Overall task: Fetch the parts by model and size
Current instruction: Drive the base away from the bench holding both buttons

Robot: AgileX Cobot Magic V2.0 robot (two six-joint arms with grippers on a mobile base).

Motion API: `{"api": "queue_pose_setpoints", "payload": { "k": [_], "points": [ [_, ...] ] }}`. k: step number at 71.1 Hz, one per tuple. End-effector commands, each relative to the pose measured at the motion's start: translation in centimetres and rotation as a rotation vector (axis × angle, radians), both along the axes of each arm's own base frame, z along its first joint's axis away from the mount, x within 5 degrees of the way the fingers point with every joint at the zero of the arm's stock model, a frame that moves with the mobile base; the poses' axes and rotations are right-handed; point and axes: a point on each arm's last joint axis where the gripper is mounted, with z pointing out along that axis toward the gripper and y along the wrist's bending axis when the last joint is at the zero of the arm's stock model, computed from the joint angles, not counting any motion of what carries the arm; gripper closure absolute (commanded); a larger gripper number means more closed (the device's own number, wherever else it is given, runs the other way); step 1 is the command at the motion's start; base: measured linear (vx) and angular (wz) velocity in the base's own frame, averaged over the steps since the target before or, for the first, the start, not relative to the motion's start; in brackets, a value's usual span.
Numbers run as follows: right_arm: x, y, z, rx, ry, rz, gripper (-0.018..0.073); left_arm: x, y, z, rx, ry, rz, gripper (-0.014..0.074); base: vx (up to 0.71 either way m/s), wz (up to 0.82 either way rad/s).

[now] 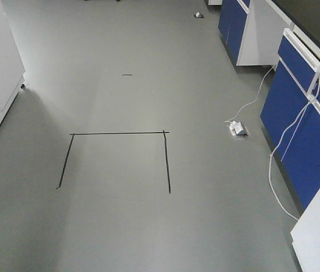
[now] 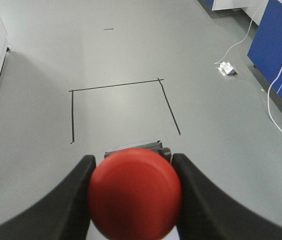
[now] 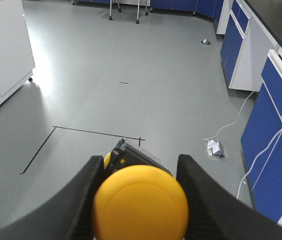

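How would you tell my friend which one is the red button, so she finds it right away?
Find the grey floor with the black tape outline. Nearer the camera in the left wrist view, the left gripper pinches a mushroom-shaped button between its black fingers. Its round cap is bright red; the right gripper holds a yellow button instead.

Switch [image 2: 135,195] in left hand [image 2: 133,160], second switch [image 3: 141,202] in right hand [image 3: 141,161].
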Motion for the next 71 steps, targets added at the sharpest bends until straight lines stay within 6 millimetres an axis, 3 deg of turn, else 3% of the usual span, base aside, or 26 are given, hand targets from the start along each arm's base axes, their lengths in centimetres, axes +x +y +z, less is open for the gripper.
{"api": "queue_pose_setpoints", "payload": {
  "k": [1, 71],
  "points": [
    [0.18, 0.04, 1.6, 0.001, -0.102, 0.005, 0.0569, 0.33, -0.12, 1.39, -0.026, -0.092, -0.005, 0.0602, 0.06, 0.07],
    [0.18, 0.04, 1.6, 0.001, -0.102, 0.005, 0.0569, 0.33, -0.12, 1.39, -0.026, -0.092, -0.005, 0.0602, 0.2, -0.02]
  ]
}}
